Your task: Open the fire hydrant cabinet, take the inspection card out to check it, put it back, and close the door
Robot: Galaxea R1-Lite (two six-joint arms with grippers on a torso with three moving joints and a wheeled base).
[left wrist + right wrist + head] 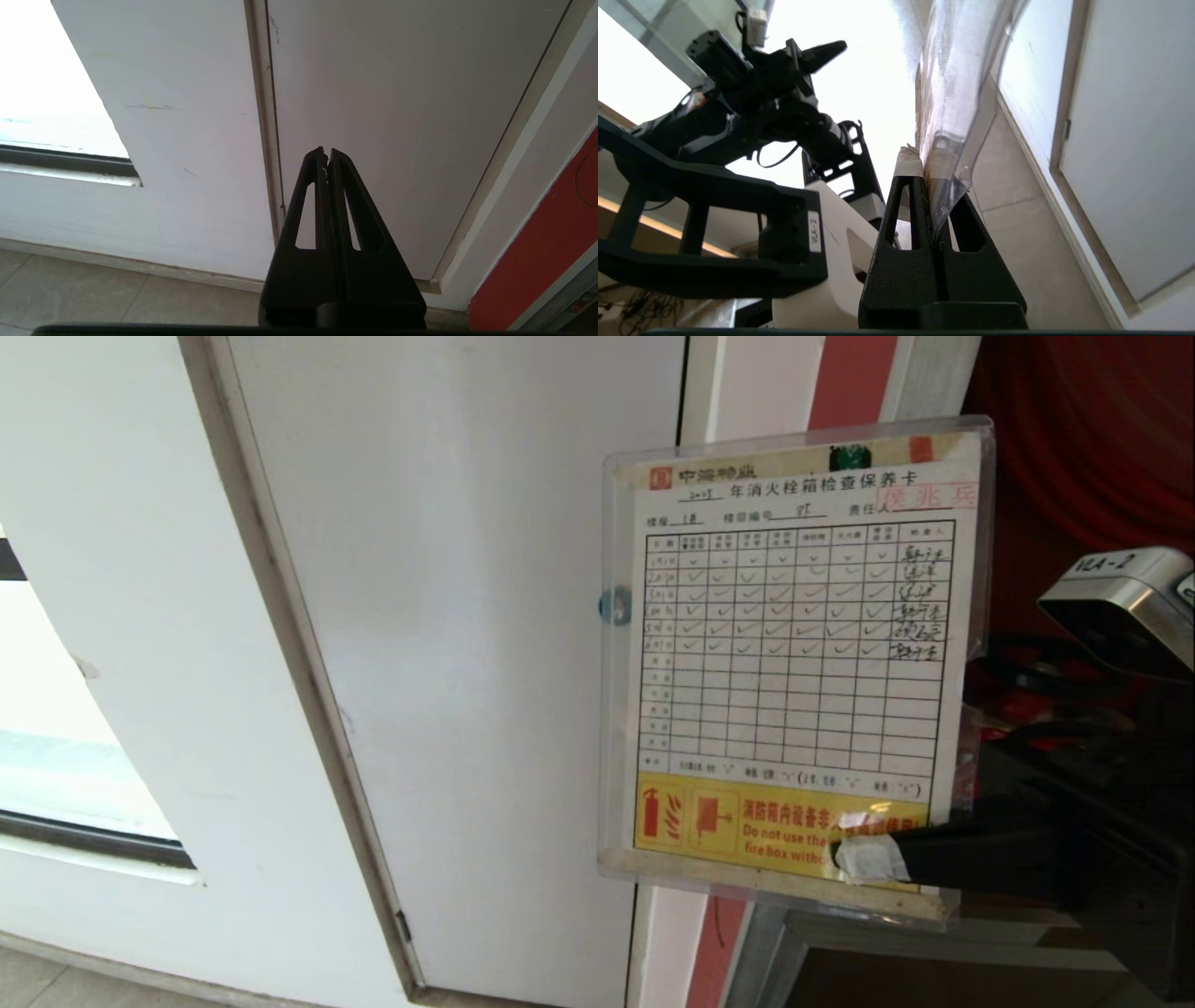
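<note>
While the right hand reaches in from the right at the near edge of the scene, its taped fingertips are clamped on the lower right corner of the inspection card. Card sits in a clear plastic sleeve, held upright and face-on to the head camera, off any surface. Printed grid with tick marks in the upper rows, handwriting down the last column, yellow band with red fire symbols along the bottom. In the right wrist view the sleeve's edge runs up out of the closed fingers, bowing slightly.

Left hand: fingers pressed together, holding nothing, pointing at a white panel low by the tiled floor, well left of the card.

Behind the card, left: that same white panel with a small round blue lock showing at the sleeve's left edge. Farther left, a window opening.

Far right, behind card and arm: red interior of the fire hydrant cabinet, standing open, with its silver frame beside it.
</note>
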